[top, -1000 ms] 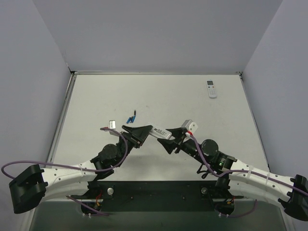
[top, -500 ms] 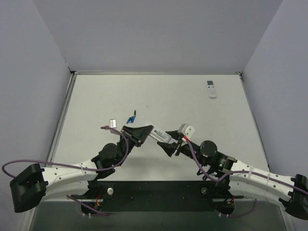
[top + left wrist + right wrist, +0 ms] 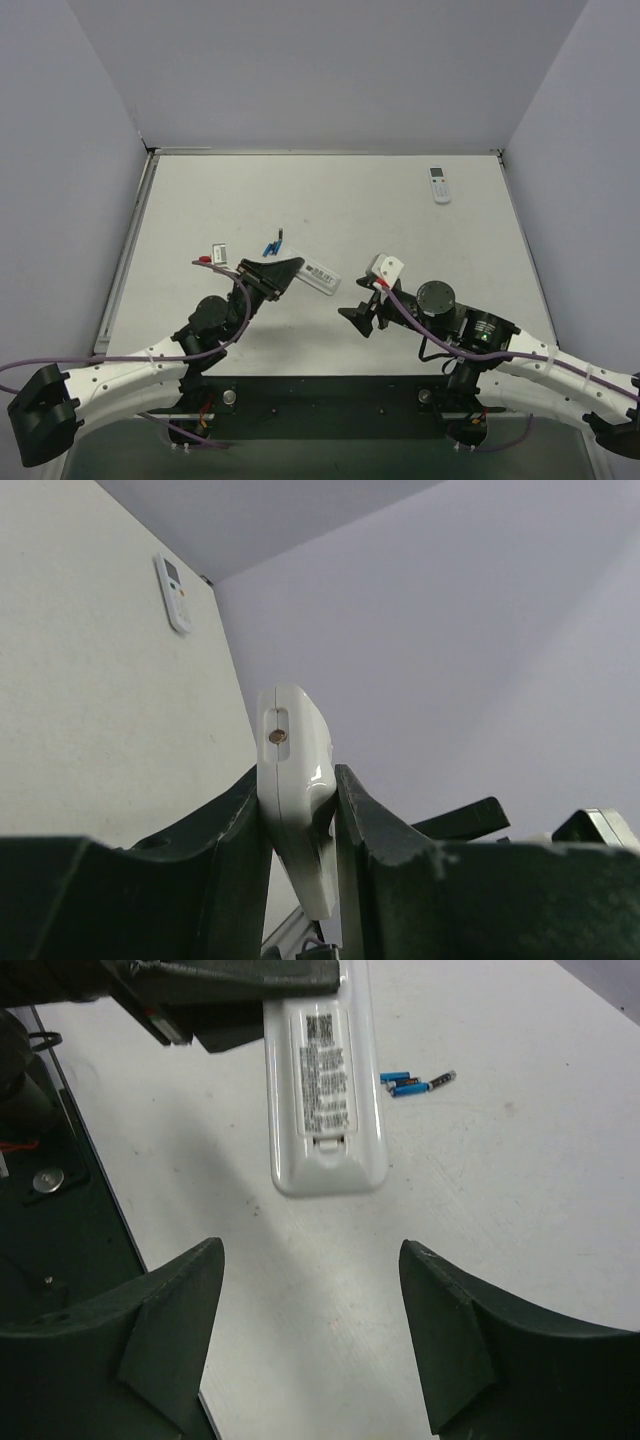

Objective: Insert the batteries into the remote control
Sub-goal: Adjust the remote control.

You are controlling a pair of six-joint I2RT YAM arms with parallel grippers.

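Observation:
My left gripper (image 3: 284,270) is shut on the slim white remote control (image 3: 322,277) and holds it by one end above the table. In the left wrist view the remote control (image 3: 293,770) stands edge-on between both fingers of the left gripper (image 3: 297,815). Its plain back with a printed label (image 3: 325,1090) faces my right wrist camera. My right gripper (image 3: 310,1260) is open and empty, a short way from the remote's free end; from above, the right gripper (image 3: 358,312) sits right of it. Two blue batteries (image 3: 272,245) lie together on the table beyond the left gripper, and the batteries (image 3: 410,1083) also show in the right wrist view.
A rounder white remote (image 3: 438,185) lies at the far right of the table, and that rounder remote (image 3: 174,578) also shows in the left wrist view. A small pale rectangular piece (image 3: 219,251) of my left arm shows left of the batteries. Walls close the table (image 3: 400,230) on three sides.
My left gripper closed on the remote and carried it slightly left. My right gripper let go of the remote's other end, opened, and drew back toward the near edge.

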